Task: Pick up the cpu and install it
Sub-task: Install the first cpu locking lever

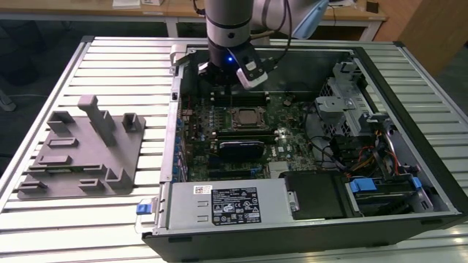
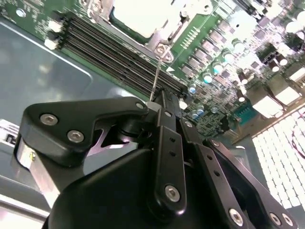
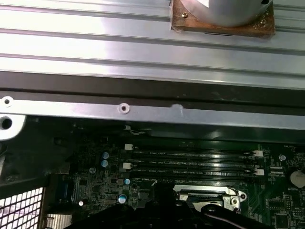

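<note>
The cpu (image 1: pixel 245 116) lies flat in the metal-framed socket on the motherboard, inside the open computer case (image 1: pixel 409 137). Its pale metal top (image 2: pixel 138 14) faces up in the second wrist view. My gripper (image 1: pixel 218 81) hangs inside the case over the memory slots, a little behind the socket and apart from the chip. In the second wrist view the gripper (image 2: pixel 164 98) points down at the board, and a thin metal rod (image 2: pixel 155 76) stands just beyond its tip. In the first wrist view the gripper (image 3: pixel 162 210) covers part of the socket frame (image 3: pixel 224 195).
A grey fixture plate (image 1: pixel 80 153) with upright blocks lies on the slatted table at the exterior view's left. In the case, a power supply (image 1: pixel 227 203) sits at the front and a drive cage (image 1: pixel 351 104) with cables at the right. The case wall (image 3: pixel 143 112) runs close behind the memory slots (image 3: pixel 190 162).
</note>
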Robot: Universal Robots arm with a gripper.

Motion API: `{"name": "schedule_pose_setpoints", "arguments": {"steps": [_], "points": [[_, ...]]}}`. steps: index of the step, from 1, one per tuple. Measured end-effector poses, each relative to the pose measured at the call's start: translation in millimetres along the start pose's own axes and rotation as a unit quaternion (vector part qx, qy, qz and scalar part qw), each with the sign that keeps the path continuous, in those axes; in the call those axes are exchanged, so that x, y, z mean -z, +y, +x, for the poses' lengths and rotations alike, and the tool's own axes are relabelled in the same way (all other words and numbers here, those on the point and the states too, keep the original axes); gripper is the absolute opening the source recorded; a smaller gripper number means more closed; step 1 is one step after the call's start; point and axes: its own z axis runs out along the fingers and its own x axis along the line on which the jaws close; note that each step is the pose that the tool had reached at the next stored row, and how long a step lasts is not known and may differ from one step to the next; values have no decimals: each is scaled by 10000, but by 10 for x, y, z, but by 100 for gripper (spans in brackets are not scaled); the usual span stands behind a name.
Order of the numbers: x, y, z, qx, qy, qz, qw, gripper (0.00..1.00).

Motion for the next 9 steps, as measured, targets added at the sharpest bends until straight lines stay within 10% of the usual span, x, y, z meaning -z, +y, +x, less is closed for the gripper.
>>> {"name": "schedule_pose_setpoints", "arguments": {"steps": [9], "points": [[-22,-13,-228,-1,2,0,10000,11]]}}
